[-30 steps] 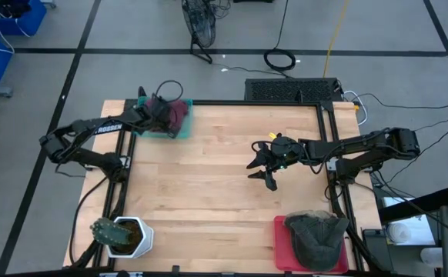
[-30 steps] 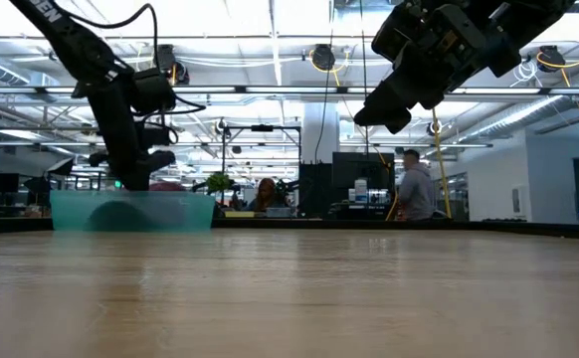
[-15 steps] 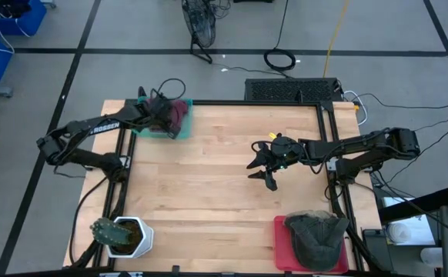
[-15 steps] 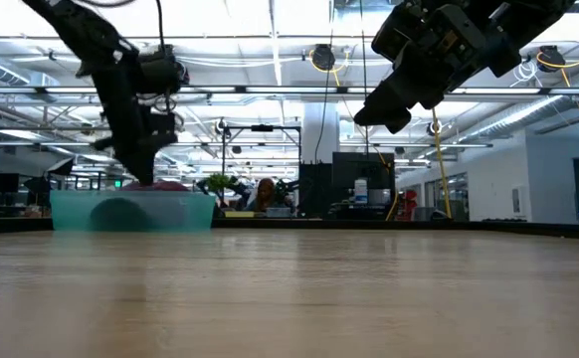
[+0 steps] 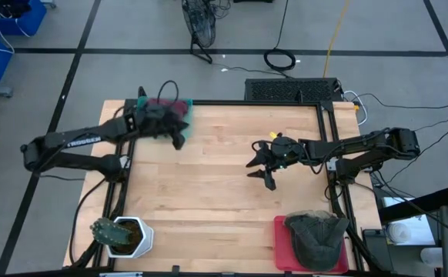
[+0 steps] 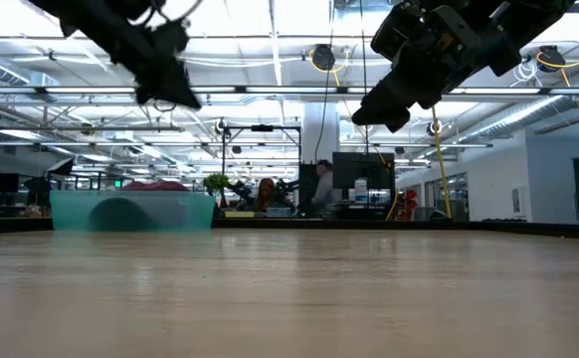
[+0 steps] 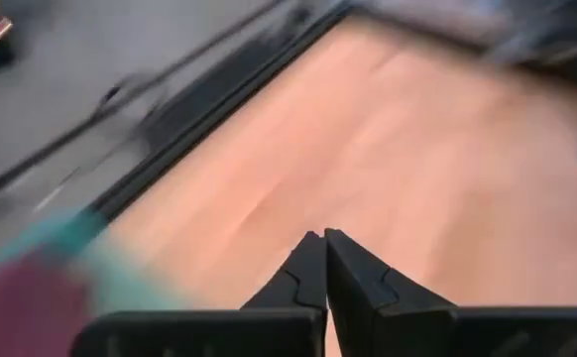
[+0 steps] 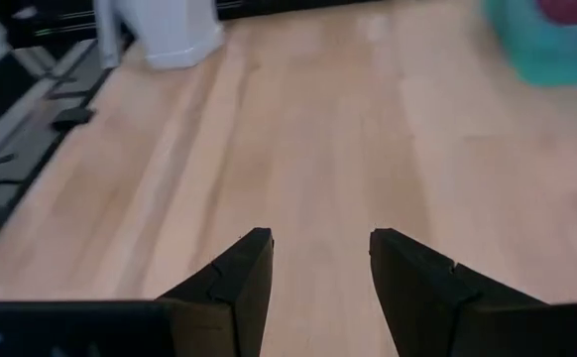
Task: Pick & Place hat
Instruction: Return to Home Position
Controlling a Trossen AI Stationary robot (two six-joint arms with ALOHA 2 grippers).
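A maroon hat (image 5: 181, 105) lies in a teal bin (image 5: 142, 101) at the table's far left; both also show in the low view, the hat (image 6: 160, 185) above the bin's wall (image 6: 130, 211). My left gripper (image 5: 178, 138) is shut and empty, raised above the table just near and right of the bin; its fingers meet in the left wrist view (image 7: 324, 240). My right gripper (image 5: 264, 171) is open and empty, hovering over the table's right middle (image 8: 318, 248). A grey hat (image 5: 316, 235) lies on a red tray (image 5: 279, 246) at the near right.
A white pot with a green plant (image 5: 122, 235) stands at the table's near left corner. A black frame (image 5: 328, 146) runs along the table's edges. Bare wood lies between the bin, the pot and the red tray.
My left gripper has risen out of the teal bin and gone toward the table's near and right side, high above the wood. The maroon hat has stayed in the bin. My right gripper has kept still.
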